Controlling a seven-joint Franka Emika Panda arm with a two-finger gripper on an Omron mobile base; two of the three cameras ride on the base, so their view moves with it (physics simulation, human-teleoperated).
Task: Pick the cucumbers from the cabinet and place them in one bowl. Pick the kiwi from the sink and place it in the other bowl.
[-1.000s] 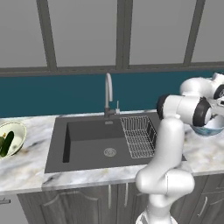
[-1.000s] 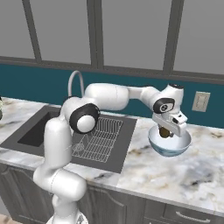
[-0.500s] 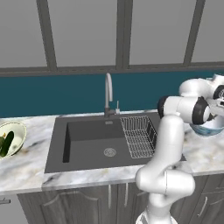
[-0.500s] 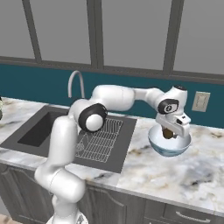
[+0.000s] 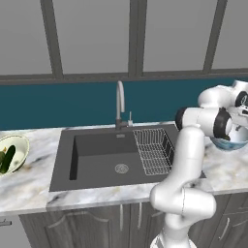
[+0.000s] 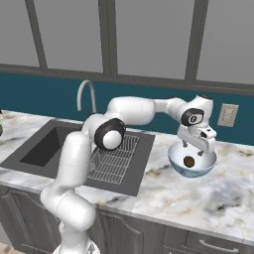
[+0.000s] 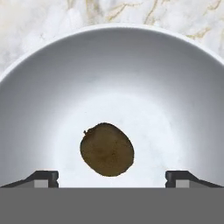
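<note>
The gripper (image 7: 111,178) is hanging spread wide just above the blue bowl (image 7: 175,87), its two fingertips (image 7: 43,178) standing far apart at either side with nothing between them. The kiwi (image 7: 107,149) is sitting free of the fingers in the pale inside of the bowl, below the hand and about midway between the tips. In the right base view the gripper (image 6: 200,147) is poised over the bowl (image 6: 192,164) on the counter (image 6: 213,198), right of the sink (image 6: 47,149), and the kiwi (image 6: 189,161) is showing as a small brown spot within it.

Judging from this, the kiwi step is at its release: the fruit is lying in the bowl and the hand is no longer pinching it. Far to the left, the cream bowl (image 5: 13,154) is holding the cucumbers (image 5: 7,159), so both halves of the task are looking done. The next move is calling only for a straight lift away from the bowl, keeping the fingers clear of the rim so that it is not nudged or tipped.
</note>
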